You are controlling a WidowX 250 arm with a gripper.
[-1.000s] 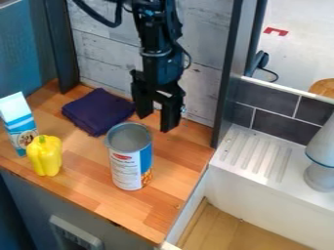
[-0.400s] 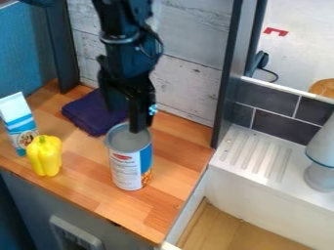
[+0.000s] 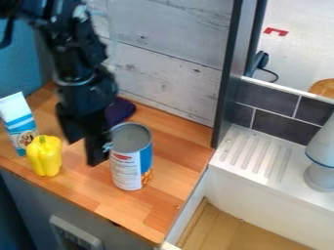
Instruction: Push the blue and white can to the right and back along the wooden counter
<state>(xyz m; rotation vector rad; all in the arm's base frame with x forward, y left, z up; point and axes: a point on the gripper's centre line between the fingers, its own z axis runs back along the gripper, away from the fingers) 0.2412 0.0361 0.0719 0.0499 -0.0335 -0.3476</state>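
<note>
The gripper (image 3: 83,147) hangs over the counter between the yellow pepper and the can, its two fingers apart with wood showing between them. Its right finger is close beside the can's left edge; whether they touch I cannot tell. The open-topped can (image 3: 132,168), with a white, blue and orange label, stands upright. To the left is the yellow bell pepper (image 3: 45,156), and just behind it a white and blue carton (image 3: 19,122) stands at the counter's left side. A folded dark purple cloth (image 3: 119,110) lies behind the can, partly hidden by the arm.
The wooden counter (image 3: 179,161) ends at a white sink (image 3: 261,197) with a ribbed drainboard on the right. A grey-white object (image 3: 321,168) stands on the sink's edge. A whitewashed plank wall (image 3: 173,63) and a dark post (image 3: 225,93) bound the back.
The gripper has moved left and lower, from behind the can, across its top in view, to the can's left side. The can, pepper, carton and cloth have stayed put.
</note>
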